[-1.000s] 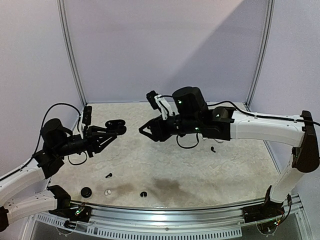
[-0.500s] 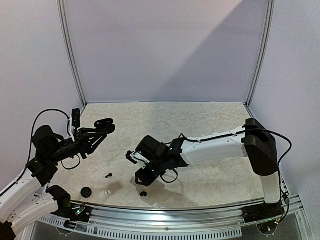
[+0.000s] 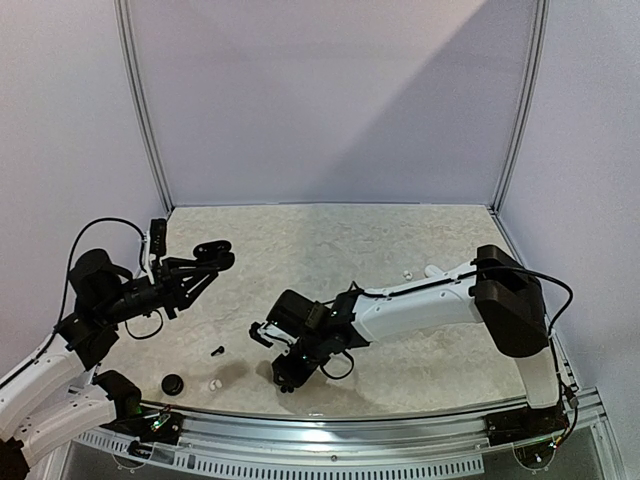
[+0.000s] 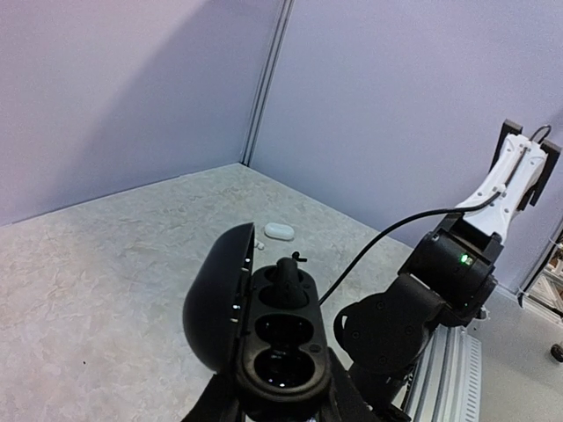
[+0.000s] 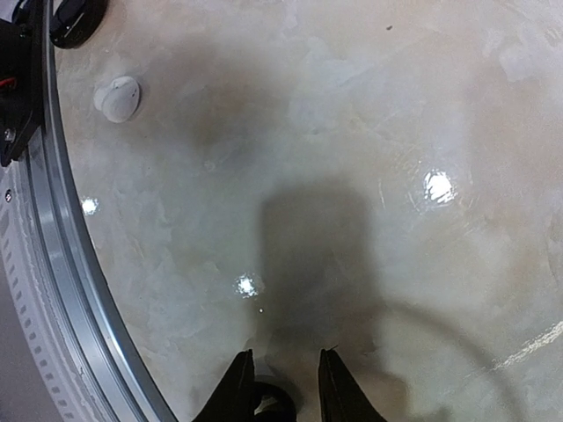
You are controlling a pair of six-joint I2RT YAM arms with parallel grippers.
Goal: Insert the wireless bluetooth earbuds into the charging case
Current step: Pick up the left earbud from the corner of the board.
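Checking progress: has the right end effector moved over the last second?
Yes. The right end effector came from farther back toward the near rail, ending beside it.

In the top view you get soft, even light, a diagonal shade across the right of the back wall [image 3: 420, 120], and a dull dark patch near the front of the worktop [image 3: 400, 250]. In the right wrist view white glints dot the glossy worktop, a broad soft shadow lies ahead of the blurred right tool [image 5: 280, 382], and the rail [image 5: 62, 290] bows at the edge. The black case [image 4: 277, 343] in the left wrist view reads dark, with little detail.
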